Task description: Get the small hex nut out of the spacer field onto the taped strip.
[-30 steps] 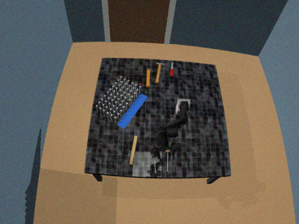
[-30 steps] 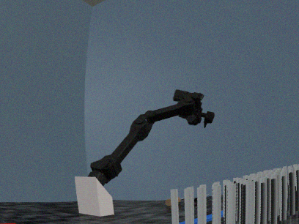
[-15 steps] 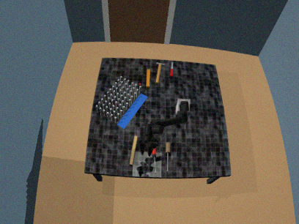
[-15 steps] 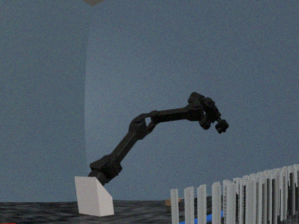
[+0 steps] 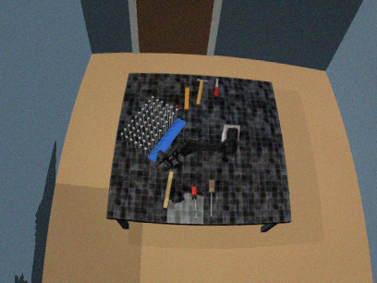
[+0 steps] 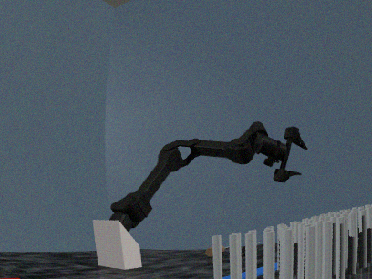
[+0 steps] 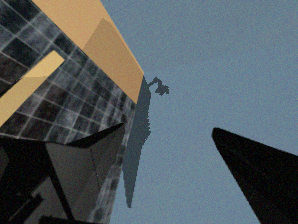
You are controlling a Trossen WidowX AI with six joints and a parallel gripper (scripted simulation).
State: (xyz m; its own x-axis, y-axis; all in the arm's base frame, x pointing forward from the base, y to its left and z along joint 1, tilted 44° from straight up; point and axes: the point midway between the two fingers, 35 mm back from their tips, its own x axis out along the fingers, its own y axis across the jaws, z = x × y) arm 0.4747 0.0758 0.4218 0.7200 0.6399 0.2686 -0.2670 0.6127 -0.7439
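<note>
The standing metal spacers [image 5: 150, 122] [image 6: 285, 253] form a dense field at the table's left in the top view. The blue taped strip [image 5: 170, 136] [image 6: 260, 272] runs along their right side. I cannot make out the nut. My gripper [image 5: 165, 163] [image 6: 304, 160] [image 7: 167, 129] is open and empty, raised high above the table, and appears near the strip's lower end in the top view. A wooden stick [image 5: 168, 190] [image 7: 30, 90], a red-handled tool [image 5: 194, 190] and a brown-handled tool [image 5: 212, 186] lie near the front edge.
At the back lie an orange bar [image 5: 187, 98], a tool with a crosspiece [image 5: 200, 92] and another red-handled tool [image 5: 216, 89]. A tiny red thing [image 5: 176, 106] is beside the spacers. The arm's pale base [image 6: 109, 243] stands right of the strip in the top view. A grey patch [image 5: 186, 214] is at the front edge.
</note>
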